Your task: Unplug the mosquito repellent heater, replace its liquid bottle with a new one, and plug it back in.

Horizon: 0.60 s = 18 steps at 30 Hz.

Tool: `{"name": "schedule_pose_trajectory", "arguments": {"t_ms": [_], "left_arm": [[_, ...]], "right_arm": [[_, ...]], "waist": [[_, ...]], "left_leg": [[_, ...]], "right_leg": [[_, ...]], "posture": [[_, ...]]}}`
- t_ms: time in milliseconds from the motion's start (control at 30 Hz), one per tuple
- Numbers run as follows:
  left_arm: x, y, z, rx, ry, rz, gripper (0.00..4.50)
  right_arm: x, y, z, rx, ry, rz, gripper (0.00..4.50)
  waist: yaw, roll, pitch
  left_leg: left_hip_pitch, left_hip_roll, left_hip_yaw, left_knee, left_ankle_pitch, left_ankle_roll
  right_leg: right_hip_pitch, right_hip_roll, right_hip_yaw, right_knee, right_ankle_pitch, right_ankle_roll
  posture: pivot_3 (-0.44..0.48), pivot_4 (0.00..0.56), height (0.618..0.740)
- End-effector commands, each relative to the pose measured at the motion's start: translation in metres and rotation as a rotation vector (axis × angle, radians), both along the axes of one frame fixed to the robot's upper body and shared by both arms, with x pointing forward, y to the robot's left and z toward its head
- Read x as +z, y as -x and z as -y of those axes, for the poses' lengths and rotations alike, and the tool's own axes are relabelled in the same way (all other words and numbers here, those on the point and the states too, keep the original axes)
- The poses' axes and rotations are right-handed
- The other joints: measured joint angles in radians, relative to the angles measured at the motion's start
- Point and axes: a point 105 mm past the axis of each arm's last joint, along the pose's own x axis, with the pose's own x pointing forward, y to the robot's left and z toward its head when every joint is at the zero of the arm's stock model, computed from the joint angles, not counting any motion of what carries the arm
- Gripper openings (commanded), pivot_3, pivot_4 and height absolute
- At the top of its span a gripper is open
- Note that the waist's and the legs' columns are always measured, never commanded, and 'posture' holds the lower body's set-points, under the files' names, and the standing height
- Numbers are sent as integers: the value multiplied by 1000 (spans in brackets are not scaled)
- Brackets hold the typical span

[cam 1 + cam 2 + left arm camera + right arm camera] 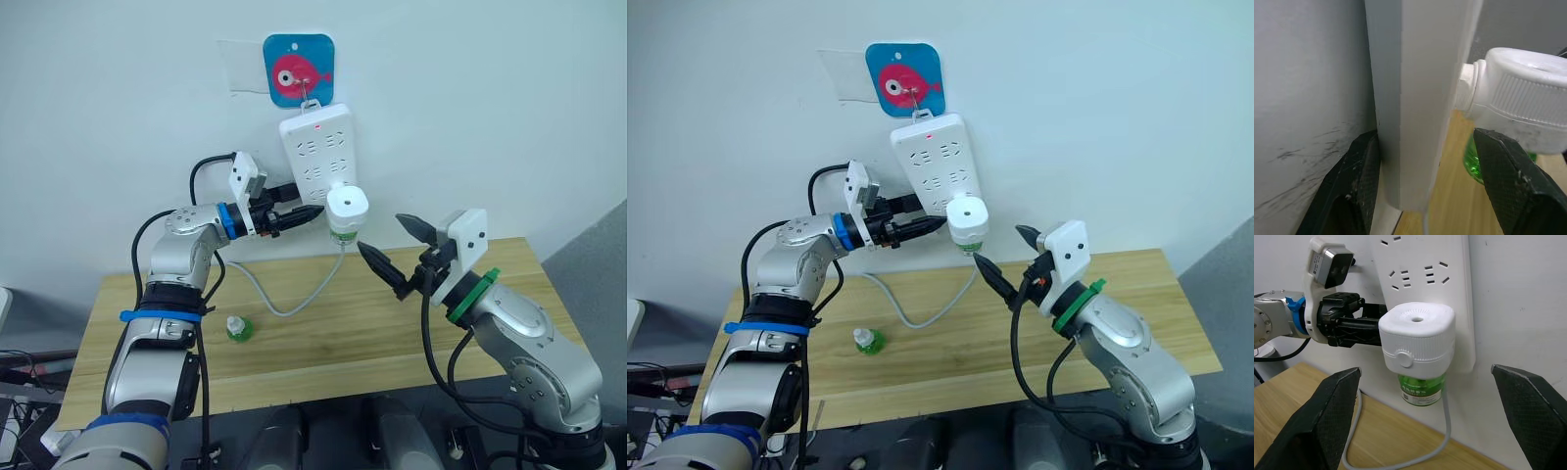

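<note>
Heater (1417, 340) plugged into strip (318, 147) (lower edge); left gripper's jaws part open, right's wide, holding nothing.

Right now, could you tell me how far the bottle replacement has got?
Nothing looks done: the mosquito repellent heater sits plugged into the wall power strip, a green bottle attached. In hand: the left gripper straddles the strip's edge, while the open right gripper faces the heater. Unplugging, swapping in the bottle on the table and replugging remain.
</note>
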Motion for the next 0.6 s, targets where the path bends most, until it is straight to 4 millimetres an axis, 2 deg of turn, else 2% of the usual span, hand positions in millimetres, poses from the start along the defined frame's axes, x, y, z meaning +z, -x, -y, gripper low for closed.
{"name": "schedule_pose_trajectory", "arguments": {"t_ms": [33, 233, 333, 433, 467, 600], "left_arm": [[22, 6, 11, -78, 14, 57, 3009], [27, 8, 12, -98, 45, 45, 3009], [26, 9, 11, -102, 52, 40, 2448], [27, 8, 11, -96, 56, 43, 1412], [27, 7, 11, -94, 57, 44, 1288], [27, 4, 10, -77, 60, 48, 1293]], "right_arm": [[11, 4, -6, 26, -38, 33, 4500], [13, 5, -12, 36, -63, 19, 4500], [15, 4, -17, 34, -70, 14, 4500], [16, 1, -22, 18, -70, 9, 4500], [16, 0, -23, 8, -68, 8, 4500], [17, -8, -28, -54, -58, 5, 4500]], "waist": [[1, 0, 1], [4, 0, 5], [4, 1, 6], [4, 1, 6], [4, 1, 6], [4, 1, 7]], "left_leg": [[-1, 0, 0, 0, 0, 0], [-1, 0, 0, 0, 0, 0], [-1, 0, 0, 0, 0, 0], [-1, 0, 0, 0, 0, 0], [-1, 0, 0, 0, 0, 0], [-1, 0, 1, 0, 0, 0]], "right_leg": [[-1, 0, 0, 0, 0, 0], [-1, 0, 0, 0, 0, 0], [-2, 0, 0, 1, 0, 0], [-2, 0, 1, 1, 0, 0], [-2, 0, 1, 1, 0, 0], [-2, 0, 1, 1, 0, 0]], "posture": [[-161, 257, 740], [-162, 261, 740], [-165, 263, 740], [-164, 263, 740], [-163, 261, 740], [-165, 264, 740]]}}
